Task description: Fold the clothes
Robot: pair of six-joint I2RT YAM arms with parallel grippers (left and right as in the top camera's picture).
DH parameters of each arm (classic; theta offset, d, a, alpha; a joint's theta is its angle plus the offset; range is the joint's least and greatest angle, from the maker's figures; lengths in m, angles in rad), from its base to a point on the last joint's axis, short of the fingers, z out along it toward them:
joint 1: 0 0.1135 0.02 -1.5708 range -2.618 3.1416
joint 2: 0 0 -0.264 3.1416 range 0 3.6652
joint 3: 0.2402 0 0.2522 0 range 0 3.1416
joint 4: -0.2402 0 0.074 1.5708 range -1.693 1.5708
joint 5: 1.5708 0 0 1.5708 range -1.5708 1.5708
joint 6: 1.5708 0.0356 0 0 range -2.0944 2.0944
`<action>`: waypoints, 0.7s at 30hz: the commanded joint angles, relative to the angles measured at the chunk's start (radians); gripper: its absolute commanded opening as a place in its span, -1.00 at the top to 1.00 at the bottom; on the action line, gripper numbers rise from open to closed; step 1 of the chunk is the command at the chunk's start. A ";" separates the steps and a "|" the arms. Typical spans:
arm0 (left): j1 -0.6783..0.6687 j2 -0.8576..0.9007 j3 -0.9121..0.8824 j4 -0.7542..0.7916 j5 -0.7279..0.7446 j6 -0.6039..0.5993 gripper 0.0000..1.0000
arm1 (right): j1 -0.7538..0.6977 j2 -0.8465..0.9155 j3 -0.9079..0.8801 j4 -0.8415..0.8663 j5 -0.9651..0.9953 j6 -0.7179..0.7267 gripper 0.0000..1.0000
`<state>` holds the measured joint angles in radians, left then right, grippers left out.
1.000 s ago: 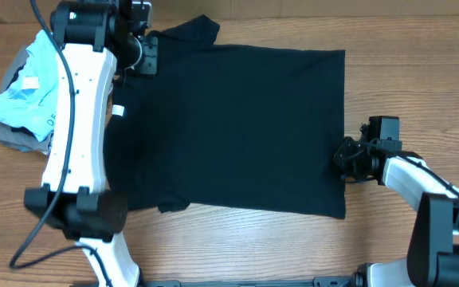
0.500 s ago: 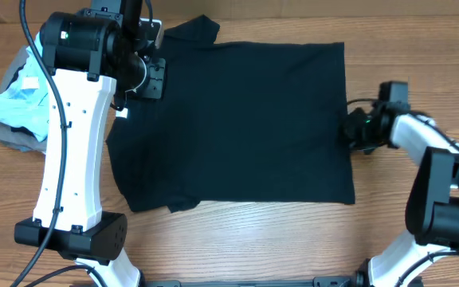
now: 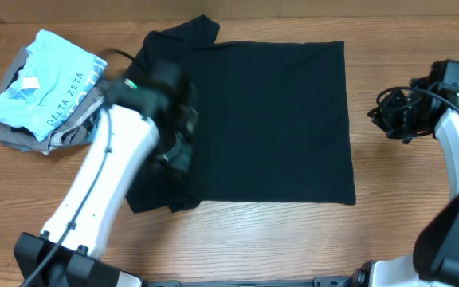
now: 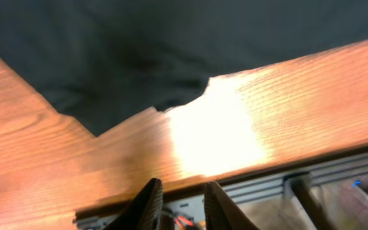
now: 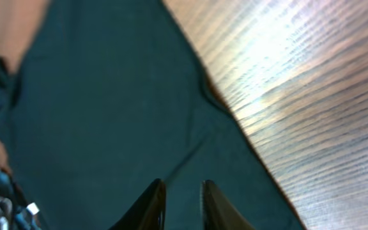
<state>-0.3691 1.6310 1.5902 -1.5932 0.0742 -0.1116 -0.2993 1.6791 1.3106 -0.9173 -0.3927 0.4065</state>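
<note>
T-shirt (image 3: 269, 119) is flat, no fold yet. Left claw (image 4: 179, 201) and right claw (image 5: 179, 198) both slightly parted, empty. Next up, probably pinch the 6 o'clock edge.

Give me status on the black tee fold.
Done: the black T-shirt lies spread flat on the table, sleeves out. The light blue DELTA ZETA garment lies aside at far left. In hand: nothing. The left gripper and right gripper both have their fingers slightly apart and hold no cloth. Left: every fold, since none shows yet.
</note>
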 commanded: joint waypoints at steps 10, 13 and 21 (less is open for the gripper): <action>-0.245 -0.032 -0.625 0.435 -0.056 -0.061 0.24 | 0.001 -0.132 0.029 -0.126 -0.032 -0.068 0.48; -0.230 -0.023 -0.666 0.531 -0.108 -0.084 0.03 | 0.001 -0.132 0.029 -0.142 -0.031 -0.082 0.48; -0.177 0.011 -0.718 0.671 -0.201 -0.087 -0.07 | 0.001 -0.132 0.029 -0.152 -0.031 -0.093 0.48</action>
<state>-0.5667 1.6138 0.8989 -0.9443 -0.0700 -0.1822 -0.2996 1.5642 1.3186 -1.0691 -0.4152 0.3328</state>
